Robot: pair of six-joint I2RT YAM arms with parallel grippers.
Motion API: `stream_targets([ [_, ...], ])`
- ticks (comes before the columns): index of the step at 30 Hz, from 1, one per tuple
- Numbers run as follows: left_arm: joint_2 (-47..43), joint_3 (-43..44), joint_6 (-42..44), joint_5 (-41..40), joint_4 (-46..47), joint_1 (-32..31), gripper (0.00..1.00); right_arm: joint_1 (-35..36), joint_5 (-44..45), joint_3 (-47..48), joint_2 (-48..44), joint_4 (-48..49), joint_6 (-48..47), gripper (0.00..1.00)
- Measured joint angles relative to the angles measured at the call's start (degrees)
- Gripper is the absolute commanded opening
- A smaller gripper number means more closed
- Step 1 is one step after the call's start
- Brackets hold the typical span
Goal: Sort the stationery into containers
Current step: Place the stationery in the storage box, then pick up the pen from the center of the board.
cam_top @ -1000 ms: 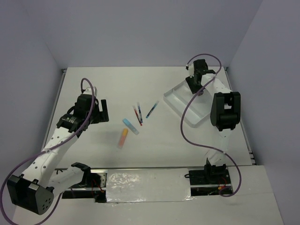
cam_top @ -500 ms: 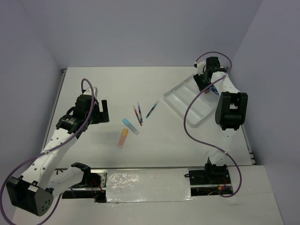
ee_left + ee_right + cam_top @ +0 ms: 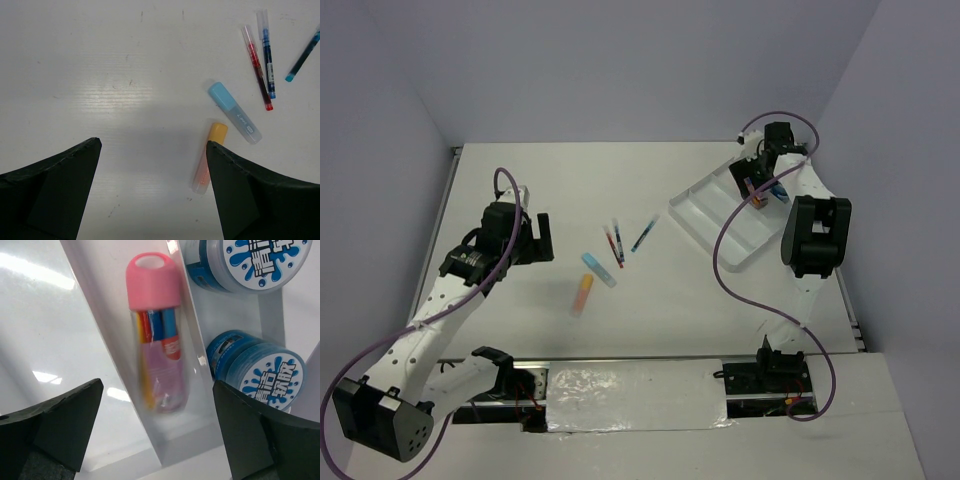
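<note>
i am holding the right gripper (image 3: 156,390) over the white tray (image 3: 725,235) at the far right of the table (image 3: 100,60), with its claw standing wide apart and gripping nothing. the pink-capped tube (image 3: 157,340) is lying lengthwise in one long compartment directly under the open fingers, free of both; its lower half is blurring, so i cannot tell whether it is resting flat. the two blue jars (image 3: 250,260) (image 3: 255,365) are sitting lids up in the neighbouring compartment, across a divider wall, so like is staying with like. i am keeping the left gripper (image 3: 154,144) above bare table on the left, claw also spread and empty, facing the loose items near the middle: the light-blue bar (image 3: 234,112) near the orange bar (image 3: 209,157), and the red pen (image 3: 257,67), blue pen (image 3: 266,55) and teal pen (image 3: 302,55) just beyond. i am judging those five as what is left to sort.
</note>
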Motion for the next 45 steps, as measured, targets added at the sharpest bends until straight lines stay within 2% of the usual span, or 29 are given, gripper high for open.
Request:
stream_targets([
  [8, -0.5, 0.0, 0.0, 0.0, 0.0, 0.0, 0.99, 0.1, 0.3, 0.0, -0.8, 0.1, 3.3, 1.0],
  [12, -0.5, 0.0, -0.1, -1.3, 0.0, 0.0, 0.99, 2.5, 6.6, 0.2, -4.5, 0.0, 11.8, 1.0],
  [15, -0.5, 0.0, -0.2, -3.2, -0.2, 0.0, 0.99, 10.5, 21.5, 0.3, -10.1, 0.5, 22.5, 1.0],
  [18, -0.7, 0.0, -0.2, -4.3, -0.3, 0.1, 0.99, 23.8, 32.3, -3.1, -17.7, 5.2, 33.0, 1.0],
  [20, -0.8, 0.0, -0.2, -4.5, -0.3, 0.3, 0.99, 32.3, 30.0, -6.9, -22.1, 8.8, 40.4, 1.0],
  [23, -0.9, 0.0, -0.2, -4.6, -0.3, 0.5, 0.99, 36.7, 21.6, -11.9, -24.3, 13.6, 51.1, 1.0],
  [27, -1.7, 0.0, -0.2, -4.9, -0.3, 0.7, 0.99, 37.8, 23.7, -13.1, -18.7, 12.8, 64.1, 1.0],
  [32, -3.0, 0.0, -0.2, -4.8, -0.3, 0.7, 0.99, 43.1, 31.6, -6.3, -6.5, 2.0, 76.4, 0.96],
  [34, -3.0, 0.0, -0.2, -4.7, -0.3, 0.7, 0.99, 44.9, 33.6, -5.7, -4.3, -0.5, 79.4, 0.84],
  [36, -3.2, 0.0, -0.2, -4.4, -0.3, 0.7, 0.99, 46.4, 34.3, -6.0, -3.6, -2.5, 81.8, 0.67],
  [37, -3.4, 0.0, -0.2, -4.2, -0.3, 0.7, 0.99, 46.8, 34.4, -6.1, -3.6, -2.6, 82.4, 0.63],
  [45, -5.5, 0.0, -0.2, -2.9, -0.2, 0.7, 0.99, 45.8, 35.5, -2.0, 0.7, -3.2, 84.8, 0.64],
])
